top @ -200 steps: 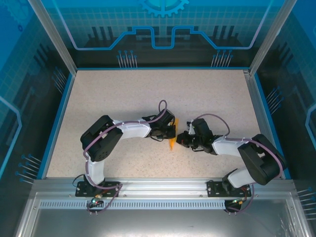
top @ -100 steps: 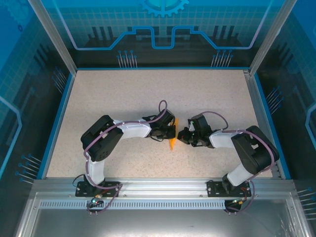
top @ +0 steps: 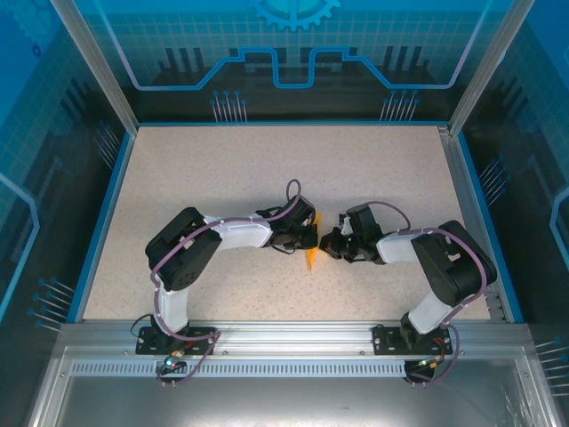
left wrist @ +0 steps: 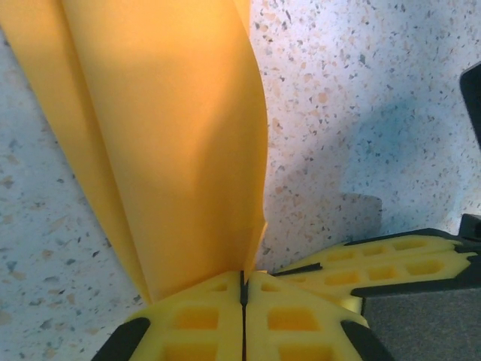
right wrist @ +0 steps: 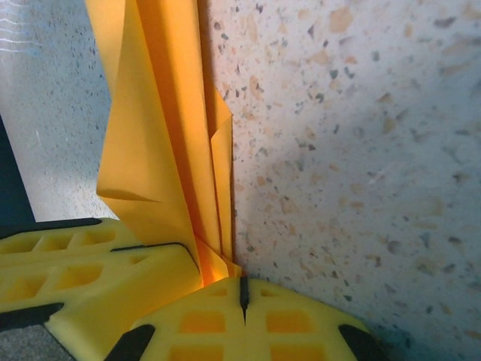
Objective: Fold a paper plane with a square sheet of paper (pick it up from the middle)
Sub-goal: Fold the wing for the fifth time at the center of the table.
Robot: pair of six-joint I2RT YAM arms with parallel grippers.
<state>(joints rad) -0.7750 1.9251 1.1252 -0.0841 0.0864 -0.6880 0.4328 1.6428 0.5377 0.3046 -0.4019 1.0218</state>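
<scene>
Orange-yellow folded paper, a narrow pointed paper plane [top: 310, 256], sits at the middle of the speckled beige table top [top: 222, 178], and we find it caught between the two grippers. From above, we see the left gripper [top: 308, 237] reaching in from the left and the right gripper [top: 329, 246] from the right. Their tips almost meet over the paper, whose sharp end points toward the near edge of the table.

In the left wrist view, the left gripper [left wrist: 243, 289] has its yellow honeycomb pads pressed together on the edge of the paper plane [left wrist: 173, 135]. The paper rises from the pinch as broad, smooth folded layers standing off the table. A yellow finger [left wrist: 383, 259] of the other gripper lies just beside it on the right.

In the right wrist view, the right gripper [right wrist: 242, 295] is likewise clamped, pinching the bunched pleats of the paper plane [right wrist: 161, 150] where several creased layers converge. The left gripper's yellow fingers [right wrist: 90, 256] press against the same paper from the left, touching it.
</scene>
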